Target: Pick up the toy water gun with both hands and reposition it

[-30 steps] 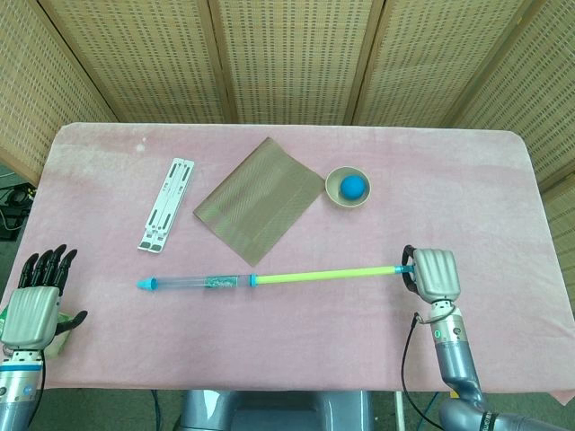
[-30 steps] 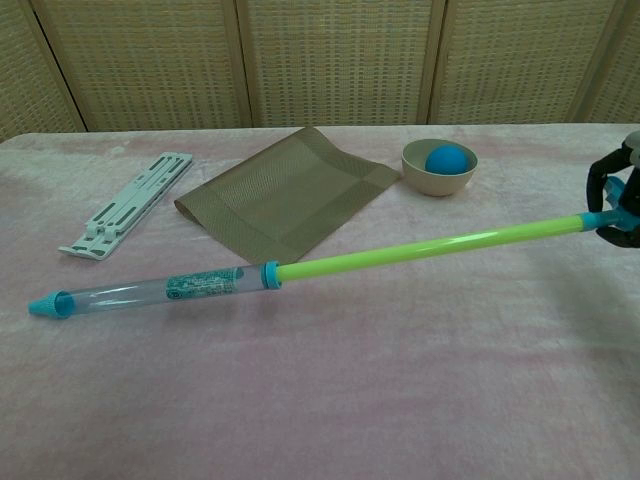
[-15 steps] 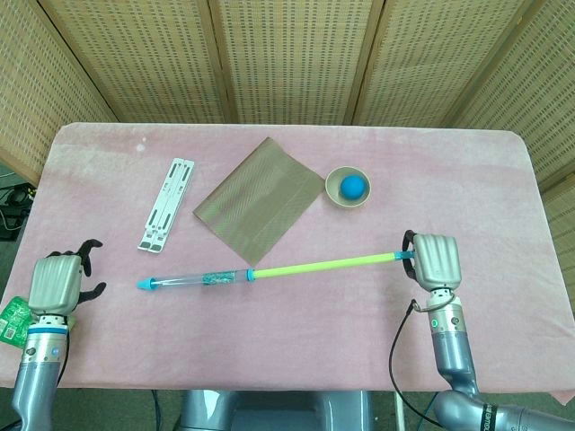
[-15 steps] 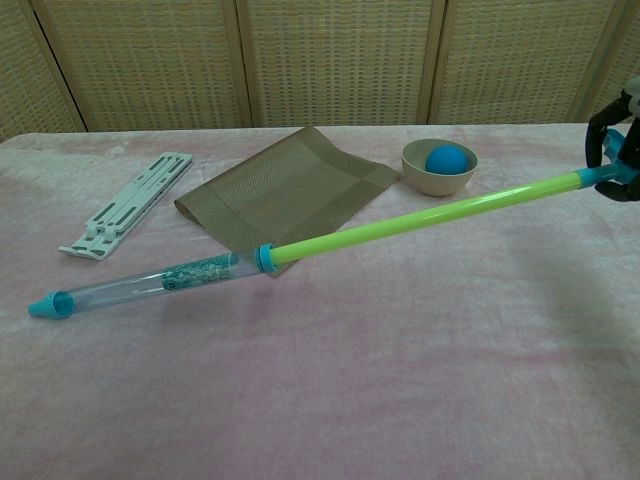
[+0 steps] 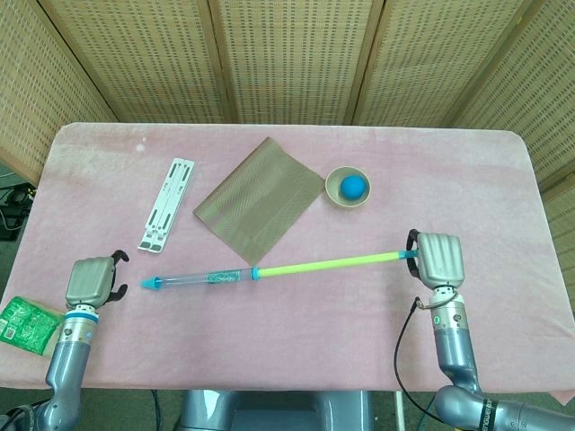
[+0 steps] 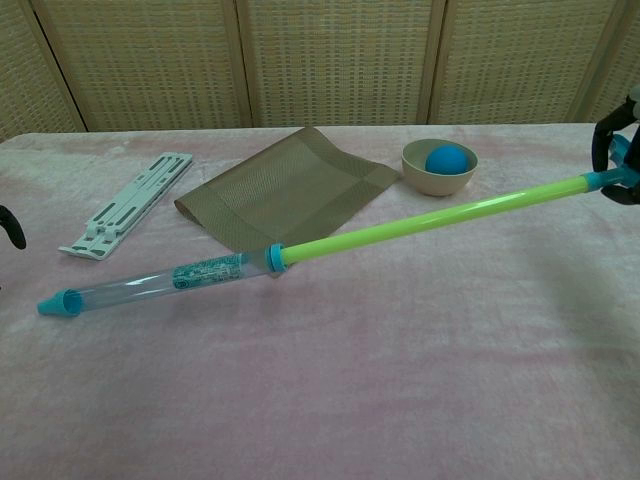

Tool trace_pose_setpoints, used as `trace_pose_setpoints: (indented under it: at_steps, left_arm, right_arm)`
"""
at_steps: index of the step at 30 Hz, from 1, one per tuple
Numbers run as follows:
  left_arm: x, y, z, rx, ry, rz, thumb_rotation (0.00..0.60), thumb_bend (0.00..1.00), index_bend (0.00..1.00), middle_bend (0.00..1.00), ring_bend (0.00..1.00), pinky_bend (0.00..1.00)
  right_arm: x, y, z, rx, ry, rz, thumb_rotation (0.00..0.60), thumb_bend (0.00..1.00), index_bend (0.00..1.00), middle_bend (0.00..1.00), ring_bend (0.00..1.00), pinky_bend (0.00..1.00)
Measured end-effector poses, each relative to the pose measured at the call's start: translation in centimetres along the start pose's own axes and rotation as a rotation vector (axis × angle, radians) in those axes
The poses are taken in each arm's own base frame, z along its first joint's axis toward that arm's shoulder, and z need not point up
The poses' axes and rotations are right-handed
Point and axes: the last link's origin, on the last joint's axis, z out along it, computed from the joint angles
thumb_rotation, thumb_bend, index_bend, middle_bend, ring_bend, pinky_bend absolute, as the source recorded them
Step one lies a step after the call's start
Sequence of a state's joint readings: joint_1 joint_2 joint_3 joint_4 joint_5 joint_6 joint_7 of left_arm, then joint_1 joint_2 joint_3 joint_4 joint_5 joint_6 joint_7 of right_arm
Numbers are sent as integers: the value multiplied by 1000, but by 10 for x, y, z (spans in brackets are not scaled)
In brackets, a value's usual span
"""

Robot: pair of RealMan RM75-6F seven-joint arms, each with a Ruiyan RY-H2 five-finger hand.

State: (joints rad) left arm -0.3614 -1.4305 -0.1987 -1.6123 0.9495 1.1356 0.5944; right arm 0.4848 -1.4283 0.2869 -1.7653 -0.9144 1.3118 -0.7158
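Note:
The toy water gun [image 5: 269,268] [image 6: 300,248] is a long rod with a clear barrel, a blue nozzle tip on the left and a lime green plunger shaft running right. My right hand [image 5: 437,259] [image 6: 620,165] holds the blue handle end, raised off the cloth, so the gun slopes down to its nozzle [image 6: 58,302] resting on the table. My left hand [image 5: 90,281] hovers just left of the nozzle, fingers curled apart, holding nothing; only a dark fingertip [image 6: 12,226] shows in the chest view.
A brown woven mat [image 5: 259,199] lies behind the gun. A beige bowl [image 5: 334,195] holding a blue ball [image 5: 353,186] stands to its right. A white folded stand [image 5: 167,204] lies at the left. A green packet [image 5: 27,324] sits on the table's front left corner.
My left hand has come in from the front left corner towards the nozzle. The right hand has lifted the handle end, and the gun has shifted slightly right.

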Motion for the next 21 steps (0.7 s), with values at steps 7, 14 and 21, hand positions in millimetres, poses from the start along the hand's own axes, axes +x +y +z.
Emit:
trace_pose_setpoints:
  at_steps: [7,14,21]
  left_arm:
    - [-10,19,12,-23,-63,-17,600,313,327,788,707,630]
    - [-18,36,18,-52,-84,-24,600,312,347,788,708,636]
    - [-26,51,17,-95,-109,-18,600,313,378,788,708,635]
  right_arm:
    - [-2,-3,0,-1,-1,0,600,589,822,1000,1000,711]
    - [-2,-4,-1,-4,-2,2,600,590,822,1000,1000,711]
    - [-2,-2,0,-11,-5,2,600,590,822,1000,1000,711]
